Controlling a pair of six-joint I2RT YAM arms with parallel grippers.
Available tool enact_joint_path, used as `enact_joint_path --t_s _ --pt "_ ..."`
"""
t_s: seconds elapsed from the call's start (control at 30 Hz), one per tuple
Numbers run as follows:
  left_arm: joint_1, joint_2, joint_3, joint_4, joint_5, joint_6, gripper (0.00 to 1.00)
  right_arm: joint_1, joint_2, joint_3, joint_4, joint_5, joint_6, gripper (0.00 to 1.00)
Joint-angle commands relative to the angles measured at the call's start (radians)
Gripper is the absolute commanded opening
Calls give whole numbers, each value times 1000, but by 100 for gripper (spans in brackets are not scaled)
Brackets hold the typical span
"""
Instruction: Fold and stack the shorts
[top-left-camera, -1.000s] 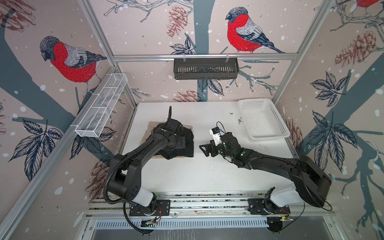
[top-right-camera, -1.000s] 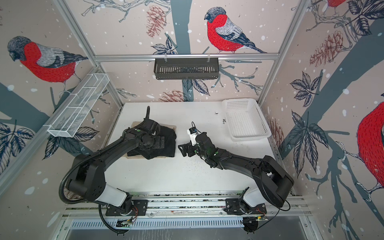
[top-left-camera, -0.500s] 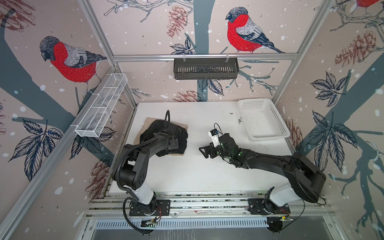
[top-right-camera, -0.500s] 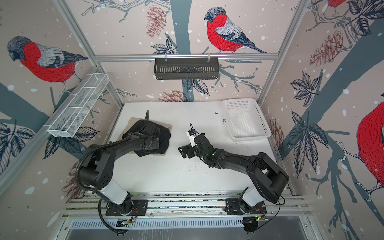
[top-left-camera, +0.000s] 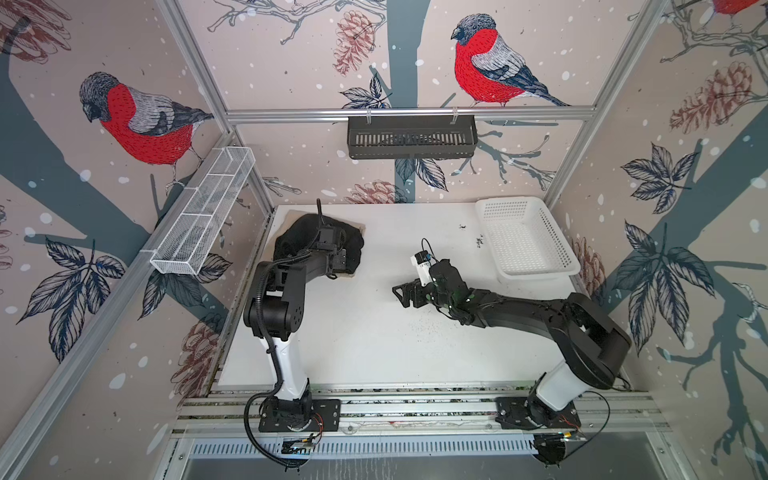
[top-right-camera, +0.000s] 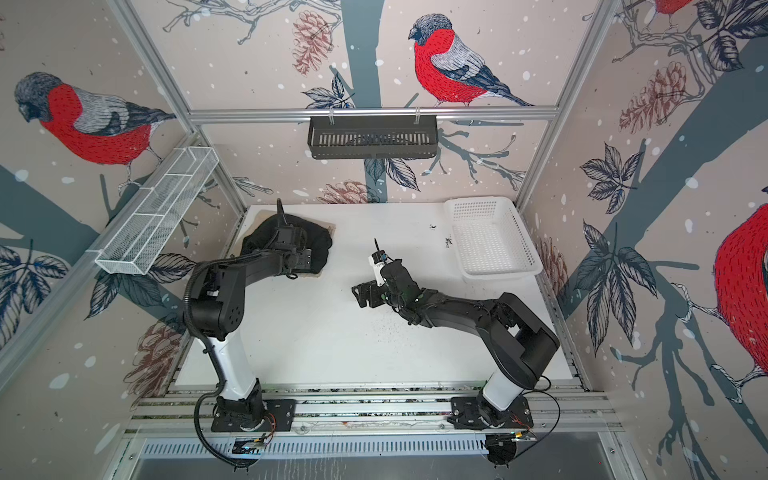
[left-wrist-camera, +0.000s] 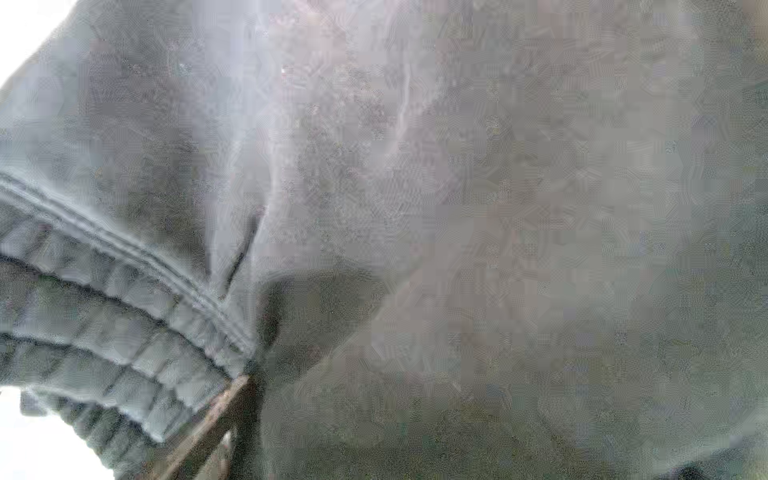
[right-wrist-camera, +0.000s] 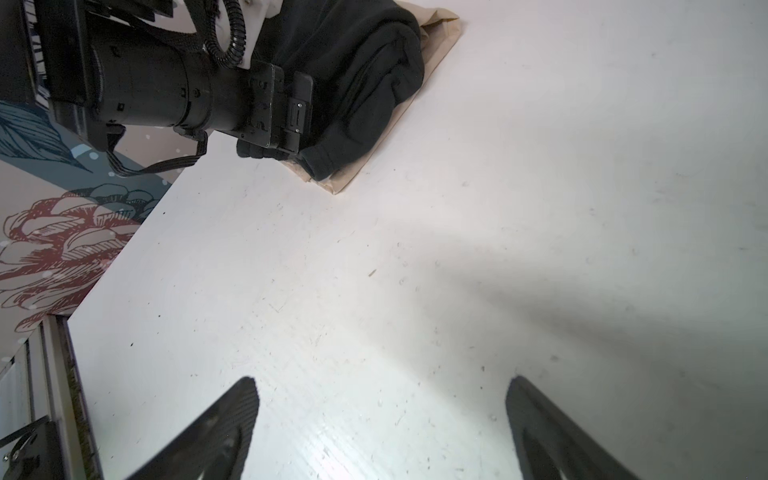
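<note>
Shorts (top-left-camera: 291, 245) far left, black cloth pair (right-wrist-camera: 365, 83) atop beige pair (right-wrist-camera: 438, 29), left arm (top-left-camera: 274, 309) covering them, left claw (right-wrist-camera: 270, 150) spread; right claw (right-wrist-camera: 382, 415) released; white perforated plastic basket (top-left-camera: 524, 245) far right.

Black shorts (right-wrist-camera: 374, 75), tan shorts (right-wrist-camera: 442, 29) — white perforated basket (top-left-camera: 536, 274), white table (top-left-camera: 353, 340).

The beige shorts (right-wrist-camera: 438, 31) lie almost wholly hidden under the black shorts (right-wrist-camera: 365, 83), only an edge strip and corners showing. The left gripper (right-wrist-camera: 270, 151) is covered by its own wrist in both top views, its tips lost against the black cloth, and the left wrist view is one blurred fill of fabric. The right gripper (right-wrist-camera: 382, 380) is cut off behind its tips by the right wrist view's edge; dark specks (top-left-camera: 424, 328) on the table (top-left-camera: 353, 340) are too small to tell.
</note>
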Motion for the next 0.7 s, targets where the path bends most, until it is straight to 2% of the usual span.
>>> enact_joint_path --t_s 0.0,0.13,0.37,0.5,0.6,0.67 --pt "32 32 38 17 84 50 97 -19 23 30 22 3 -22 95" --pt "52 -16 51 -31 84 27 97 -53 33 93 -16 -21 -90 99" --pt "34 -320 -92 -32 -57 -71 97 -119 -28 109 -59 1 -232 100" --pt "21 -542 -313 119 -135 -117 96 -201 -80 89 -124 83 -300 100" --pt "20 -715 -533 322 -89 -144 97 -288 -185 35 -147 126 -306 100" --pt "19 -807 -646 400 -38 -194 97 -356 -267 21 -215 162 -270 100"
